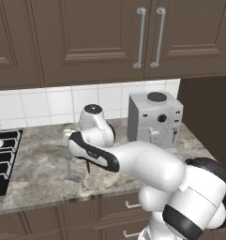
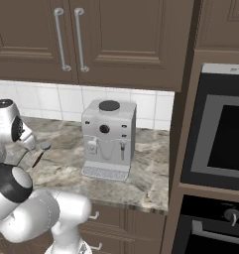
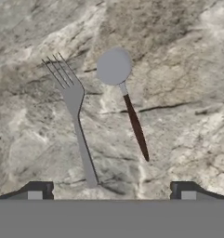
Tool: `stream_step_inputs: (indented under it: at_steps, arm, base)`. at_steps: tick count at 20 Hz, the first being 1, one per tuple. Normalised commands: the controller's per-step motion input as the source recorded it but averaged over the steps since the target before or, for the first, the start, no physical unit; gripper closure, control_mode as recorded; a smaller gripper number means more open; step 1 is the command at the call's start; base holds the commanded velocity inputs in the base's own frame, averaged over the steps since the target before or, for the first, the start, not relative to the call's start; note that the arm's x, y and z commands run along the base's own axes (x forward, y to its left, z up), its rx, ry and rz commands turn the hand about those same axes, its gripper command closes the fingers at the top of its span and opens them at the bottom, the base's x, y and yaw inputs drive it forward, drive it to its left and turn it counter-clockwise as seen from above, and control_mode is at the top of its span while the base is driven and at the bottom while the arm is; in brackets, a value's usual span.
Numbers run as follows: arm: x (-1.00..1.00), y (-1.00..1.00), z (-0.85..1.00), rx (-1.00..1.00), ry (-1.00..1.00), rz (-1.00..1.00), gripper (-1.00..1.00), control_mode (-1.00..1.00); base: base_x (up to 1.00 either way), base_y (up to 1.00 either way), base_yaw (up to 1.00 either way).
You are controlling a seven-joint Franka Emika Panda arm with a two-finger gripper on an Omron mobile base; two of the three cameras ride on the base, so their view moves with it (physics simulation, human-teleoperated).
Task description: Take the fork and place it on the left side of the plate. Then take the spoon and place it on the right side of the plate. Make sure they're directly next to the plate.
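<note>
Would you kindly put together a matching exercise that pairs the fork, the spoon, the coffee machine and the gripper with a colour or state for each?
Things:
1. fork
2. spoon
3. coffee machine
4. gripper

Descriptions:
A. stands upright against the tiled wall
B. open, holding nothing
C. all silver-grey, lying on the counter
D. round grey bowl, dark handle

Pairs: 1-C, 2-D, 3-A, 4-B
</note>
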Motion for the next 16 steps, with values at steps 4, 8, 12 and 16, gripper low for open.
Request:
stream_step_inputs:
  at_steps: [4,8,12,16]
  arm:
    - [0.23,0.27,-0.41,0.00,0.00,0.00,-1.00,-1.00]
    - [0.21,0.18,-0.48,0.00,0.00,0.00,-1.00,-1.00]
    - [0.32,0.24,-0.39,0.00,0.00,0.00,-1.00,-1.00]
    - [0.27,0.24,-0.32,0.00,0.01,0.00,-1.00,-1.00]
  base:
    - [0.00,0.00,0.00]
    - [0.00,0.00,0.00]
    - [0.00,0.00,0.00]
    - [0.00,0.00,0.00]
